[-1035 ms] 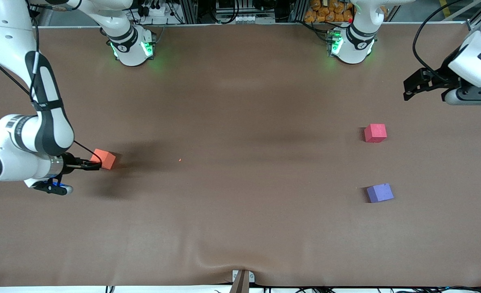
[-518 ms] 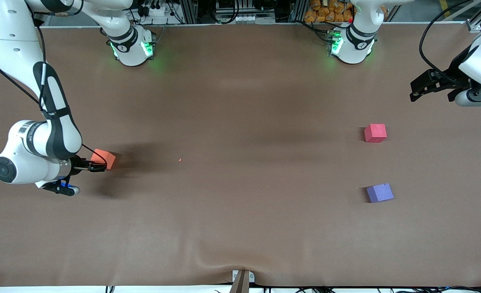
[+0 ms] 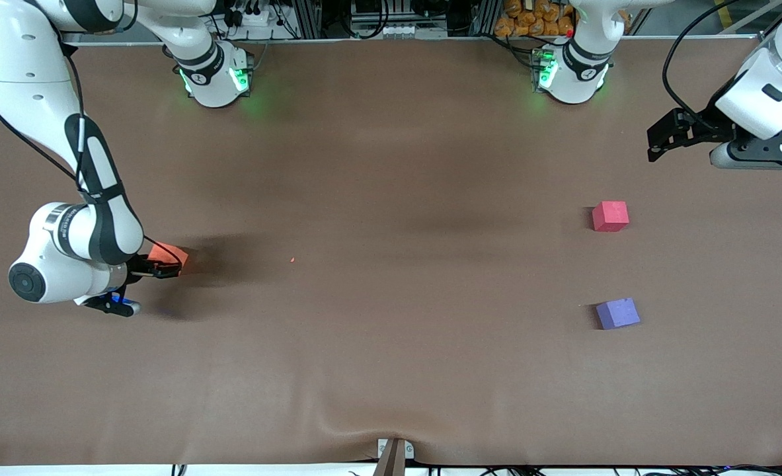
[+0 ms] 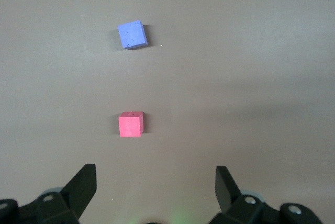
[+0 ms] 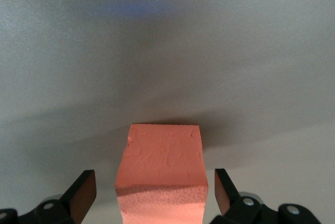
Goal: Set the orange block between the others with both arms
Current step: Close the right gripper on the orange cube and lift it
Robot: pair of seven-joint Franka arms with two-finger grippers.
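Orange block (image 3: 168,254) sits on the brown table (image 3: 391,330) toward the right arm's end, partly covered in the front view by the right gripper (image 3: 163,268). The right wrist view shows that gripper's fingers spread on either side of the block (image 5: 162,174), not touching it; the block's near edge is cut off there. Pinkish-red cube (image 3: 610,216) and purple-blue cube (image 3: 618,313) lie well apart toward the left arm's end. The left gripper (image 3: 658,142) hangs open above the table near them.
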